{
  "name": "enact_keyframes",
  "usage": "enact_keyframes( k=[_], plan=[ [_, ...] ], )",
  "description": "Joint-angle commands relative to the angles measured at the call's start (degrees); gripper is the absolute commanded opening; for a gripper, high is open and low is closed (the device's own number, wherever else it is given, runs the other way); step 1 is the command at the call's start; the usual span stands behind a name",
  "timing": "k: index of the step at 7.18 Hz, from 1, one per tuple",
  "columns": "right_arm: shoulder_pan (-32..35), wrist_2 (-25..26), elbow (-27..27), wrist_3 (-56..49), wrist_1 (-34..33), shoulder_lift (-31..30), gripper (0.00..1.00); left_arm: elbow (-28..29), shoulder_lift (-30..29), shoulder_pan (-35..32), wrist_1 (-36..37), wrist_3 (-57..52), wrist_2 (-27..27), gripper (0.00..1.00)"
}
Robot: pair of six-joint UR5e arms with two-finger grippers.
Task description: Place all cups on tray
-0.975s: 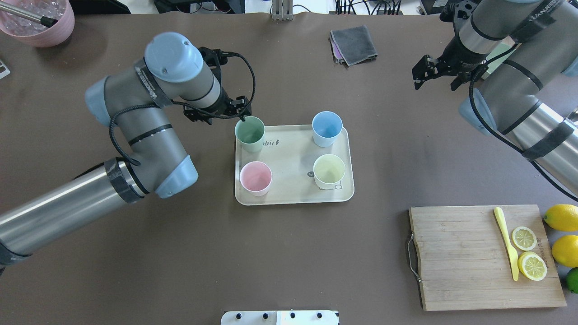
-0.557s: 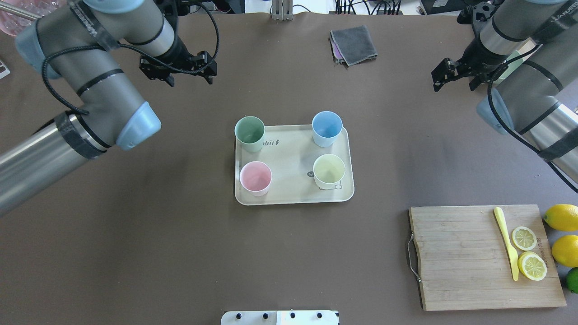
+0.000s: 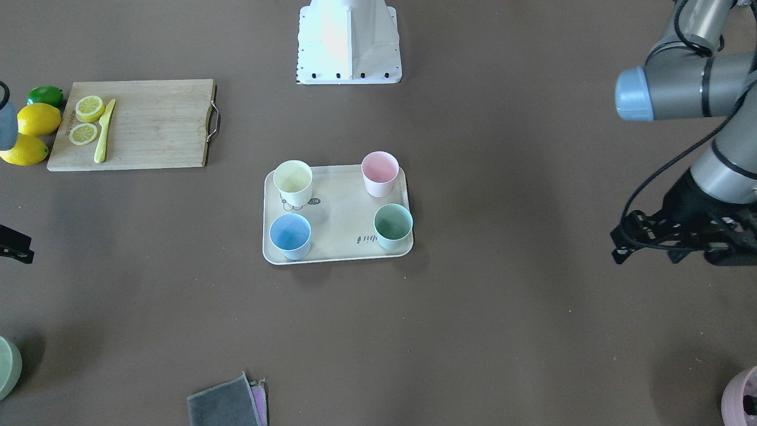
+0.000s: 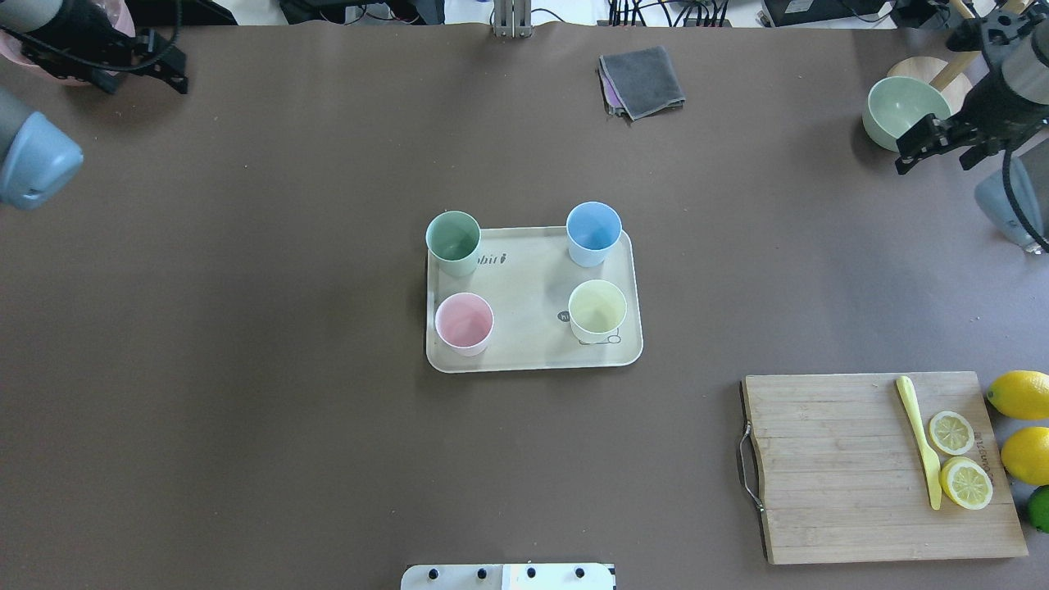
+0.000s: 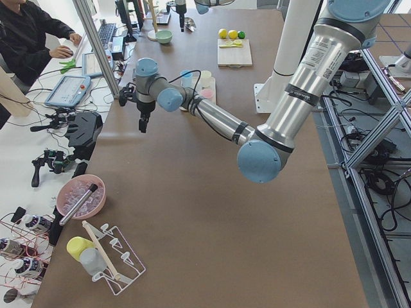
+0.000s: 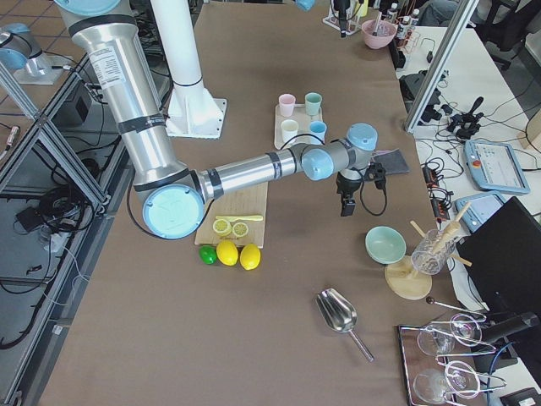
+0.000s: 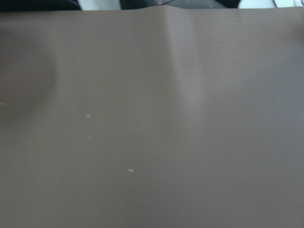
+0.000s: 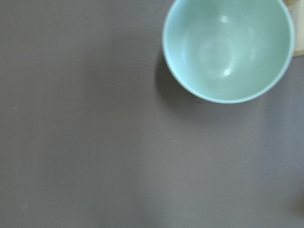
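Observation:
All four cups stand upright on the cream tray at the table's middle: mint green back left, light blue back right, light pink front left, pale yellow front right. The front-facing view shows the same tray. My left gripper is open and empty at the far left corner, well away from the tray. My right gripper is open and empty at the far right, next to a sage-green bowl. No fingers show in either wrist view.
A sage-green bowl sits far right and shows at the upper right of the right wrist view. A wooden cutting board with a yellow knife, lemon slices and lemons is front right. A grey cloth lies at the back. A mauve-pink pot stands far left.
My left gripper left the mint green cup's rim and drew back to the far left corner. My right gripper drew back to the far right. The cups have not moved.

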State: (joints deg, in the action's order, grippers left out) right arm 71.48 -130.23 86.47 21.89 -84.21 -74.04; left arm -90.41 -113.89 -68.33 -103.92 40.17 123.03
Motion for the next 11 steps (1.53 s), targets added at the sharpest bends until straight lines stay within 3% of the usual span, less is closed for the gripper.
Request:
enact_keyframes(
  k=[1,3,4,6,8,11],
  plan=[
    [6.1,-0.5,-0.5,-9.4,-0.5,-4.0,1.00,5.2,5.2,-5.2,-9.4,-0.8,-0.5,0.98],
    [9.6,-0.6,-0.9,-12.6,-0.5,-6.5,1.00,7.3,5.9,-10.5,-8.2,-7.8,0.6,0.98],
    [10.9,-0.7,-0.7,-15.4,-1.1,-7.9,1.00,9.4,6.0,-15.1,-4.4,-18.4,4.3,0.98],
    [12.7,-3.4,0.3,-17.2,-3.6,-8.8,1.00,8.9,10.9,-21.0,-1.1,-27.4,9.7,0.98],
    [13.2,-3.8,0.3,-17.2,-3.8,-9.3,1.00,5.5,16.6,-21.8,-1.7,-27.5,10.9,0.98],
    [13.2,-3.2,0.2,-17.1,-3.7,-10.0,1.00,5.2,17.0,-21.6,-1.6,-27.0,10.8,0.98]
  ],
)
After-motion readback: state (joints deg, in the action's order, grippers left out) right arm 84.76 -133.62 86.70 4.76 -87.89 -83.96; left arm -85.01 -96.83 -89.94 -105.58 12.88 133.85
